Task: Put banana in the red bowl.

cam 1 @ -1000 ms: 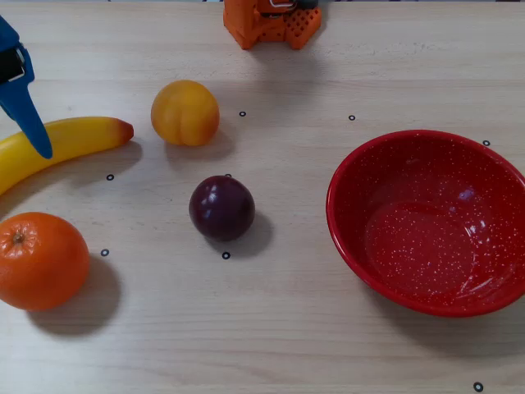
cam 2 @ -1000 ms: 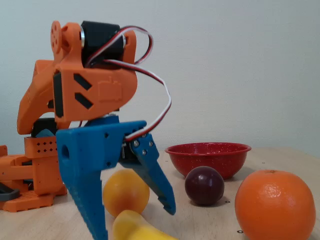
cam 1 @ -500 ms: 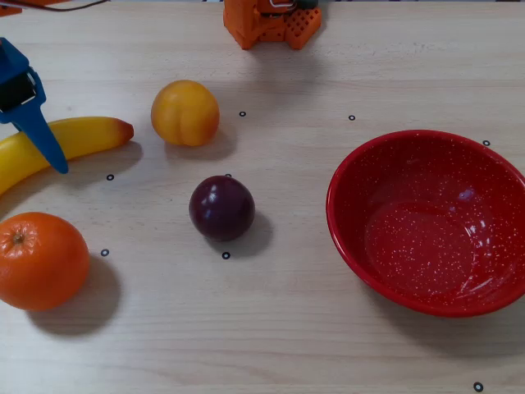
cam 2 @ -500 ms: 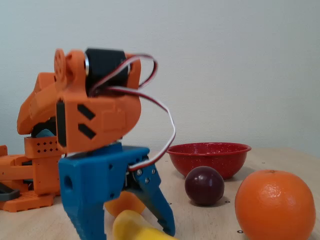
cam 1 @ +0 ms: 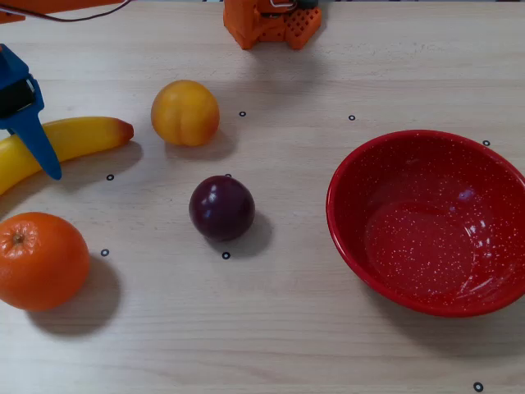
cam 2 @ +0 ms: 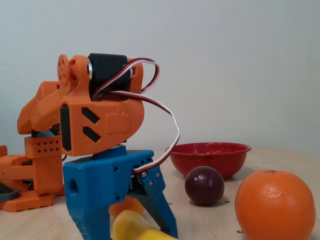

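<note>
The yellow banana (cam 1: 86,135) with its orange-red tip lies at the left edge of the overhead view; its left end runs out of the picture. My gripper (cam 2: 132,231) stands open over it, one blue finger on each side of the near end of the banana (cam 2: 136,227) in the fixed view. Only one of the blue fingers (cam 1: 39,146) shows in the overhead view, crossing the banana. The red bowl (cam 1: 426,238) sits empty at the right, far from the gripper, and shows behind the fruit as the red bowl (cam 2: 210,157) in the fixed view.
A yellow-orange peach-like fruit (cam 1: 184,112) lies just right of the banana's tip. A dark plum (cam 1: 221,208) sits mid-table between banana and bowl. An orange (cam 1: 39,261) rests in front of the banana. The orange arm base (cam 1: 271,23) is at the top edge.
The gripper has come down lower around the banana, its wrist dropping toward the table. The banana and the other fruit have not moved.
</note>
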